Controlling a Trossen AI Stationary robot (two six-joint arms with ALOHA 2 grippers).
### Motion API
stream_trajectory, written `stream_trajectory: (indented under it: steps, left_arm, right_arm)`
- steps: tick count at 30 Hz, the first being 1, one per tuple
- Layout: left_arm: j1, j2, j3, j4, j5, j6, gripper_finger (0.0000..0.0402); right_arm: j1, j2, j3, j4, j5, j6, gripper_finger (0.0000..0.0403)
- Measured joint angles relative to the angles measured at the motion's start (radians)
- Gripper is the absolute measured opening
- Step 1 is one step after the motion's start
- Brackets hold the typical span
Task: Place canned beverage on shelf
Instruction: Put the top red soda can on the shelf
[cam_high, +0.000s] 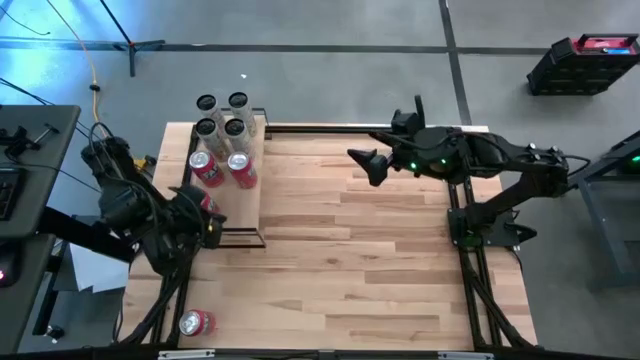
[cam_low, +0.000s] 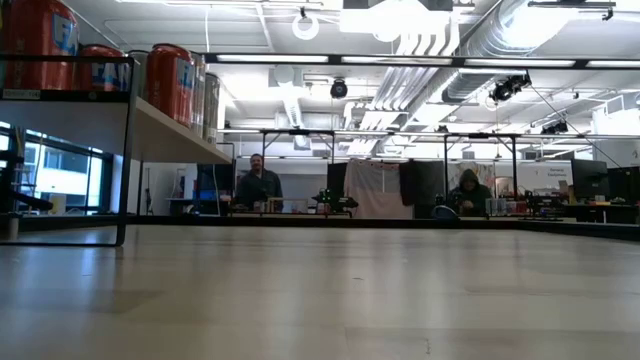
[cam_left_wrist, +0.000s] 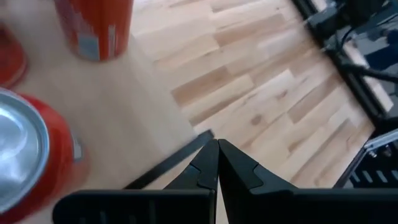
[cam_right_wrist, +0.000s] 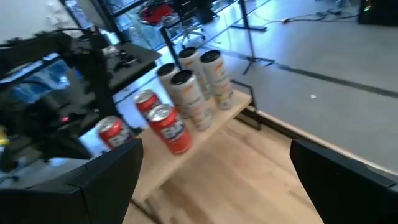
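Over the near end of the shelf (cam_high: 250, 215), the left gripper (cam_left_wrist: 217, 163) hangs with its fingers pressed together and nothing between them. Its wrist view looks down past the closed tips onto the pale board and its black frame edge, with a red can (cam_left_wrist: 28, 155) standing just beside the tips; a second red can (cam_left_wrist: 93, 28) stands farther along the board. That empty, closed claw right next to an upright can reads as a can already set down and let go, though this is a judgement. The cans on the shelf are packed toward its far end, four pale cans (cam_high: 222, 113) in a cluster and three red cans (cam_high: 222, 167) in front of them, which leaves part of the near end free for further ones.

One more red can stands upright on the table (cam_high: 400, 270) near the front left corner, well apart from the shelf; it looks like the next to be fetched.

The right gripper (cam_high: 362, 160) waits above the far middle of the table, its fingers spread wide and empty, pointed toward the shelf, out of the left arm's way.
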Motion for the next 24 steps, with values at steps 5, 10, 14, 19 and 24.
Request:
stream_trajectory:
  steps: [5, 10, 14, 19, 24]
  left_arm:
    - [0.015, 0.008, 0.019, 0.002, 0.072, -0.028, 0.0000]
    - [0.089, -0.001, 0.083, 0.001, 0.100, 0.079, 0.0000]
    - [0.180, -0.017, 0.090, 0.002, 0.174, 0.209, 0.0000]
    - [0.255, -0.064, 0.071, -0.001, 0.228, 0.312, 0.0000]
    - [0.306, -0.115, 0.071, 0.000, 0.233, 0.394, 0.0000]
  right_arm:
    - [0.030, -0.018, 0.000, 0.001, 0.002, 0.011, 0.0392]
    - [0.007, -0.030, 0.000, 0.009, 0.073, -0.083, 0.0392]
    - [-0.025, -0.031, 0.000, 0.024, 0.096, -0.136, 0.0392]
    - [-0.048, -0.031, 0.000, 0.023, 0.086, -0.193, 0.0392]
    - [-0.049, -0.031, 0.000, 0.023, 0.085, -0.248, 0.0392]
